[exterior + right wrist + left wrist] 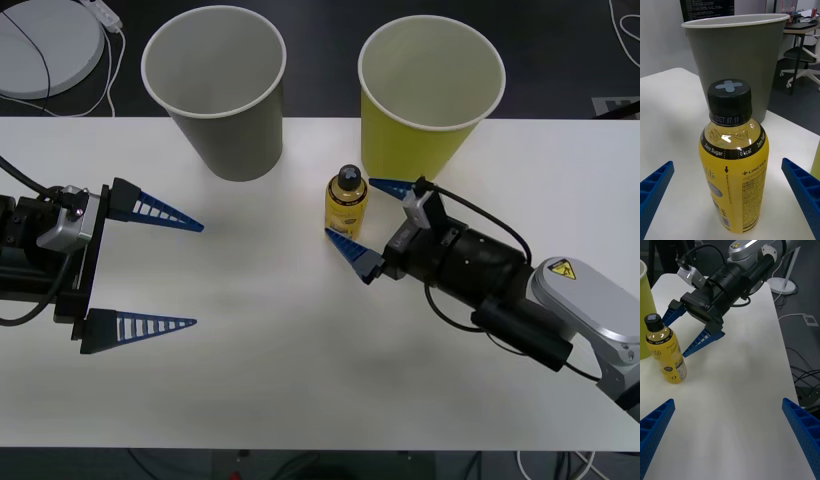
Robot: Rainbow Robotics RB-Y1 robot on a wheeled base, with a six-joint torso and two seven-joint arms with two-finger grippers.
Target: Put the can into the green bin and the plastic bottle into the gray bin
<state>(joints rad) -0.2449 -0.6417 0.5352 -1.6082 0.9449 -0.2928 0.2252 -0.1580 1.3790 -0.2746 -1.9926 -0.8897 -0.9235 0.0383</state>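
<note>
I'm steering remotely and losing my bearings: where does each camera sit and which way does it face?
Front view: above the arms, looking down at the table; left gripper and right gripper both show.
Right wrist view: behind its open blue fingers, facing the plastic bottle and gray bin.
Left wrist view: across the table toward the right gripper.
All three share the bottle.

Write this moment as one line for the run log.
right gripper: open around plastic bottle, no contact | left gripper: open, idle over table | bottle: upright between gray bin and yellow-green bin
</note>
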